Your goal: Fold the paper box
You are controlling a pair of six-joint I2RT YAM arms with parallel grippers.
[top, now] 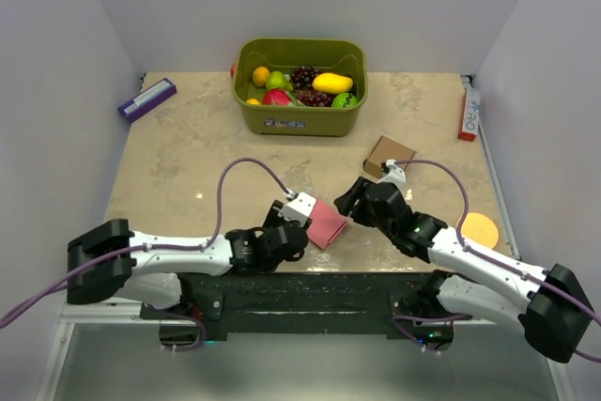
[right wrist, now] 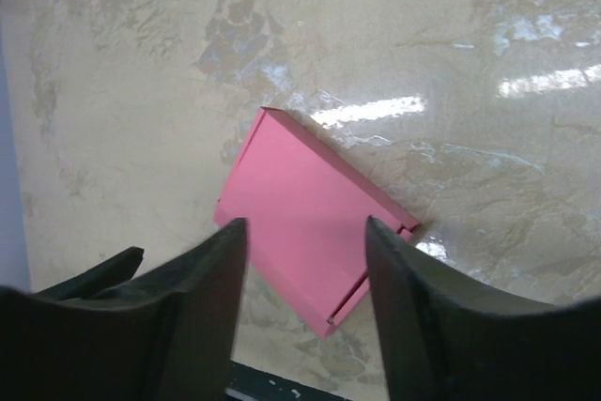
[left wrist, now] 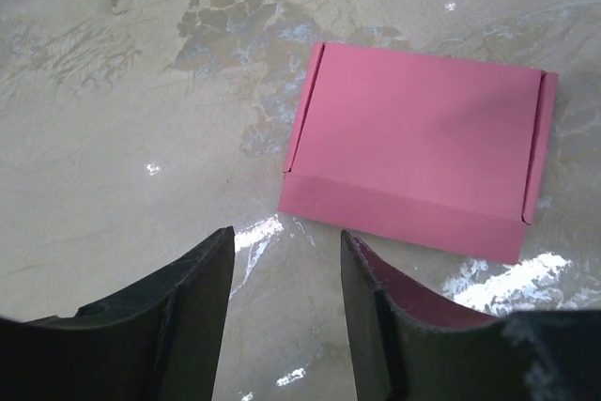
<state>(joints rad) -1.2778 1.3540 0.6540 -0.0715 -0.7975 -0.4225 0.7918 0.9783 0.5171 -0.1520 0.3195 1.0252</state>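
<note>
Paper box is lying flat at lower centre of the top view, between left tool and right tool. Left wrist view is showing it centre right, tool released and empty; right wrist view is showing it at centre, tool likewise released.

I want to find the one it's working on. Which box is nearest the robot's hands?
The flat pink paper box, right between them. The brown cardboard box sits farther back, and the purple box is far off.
</note>
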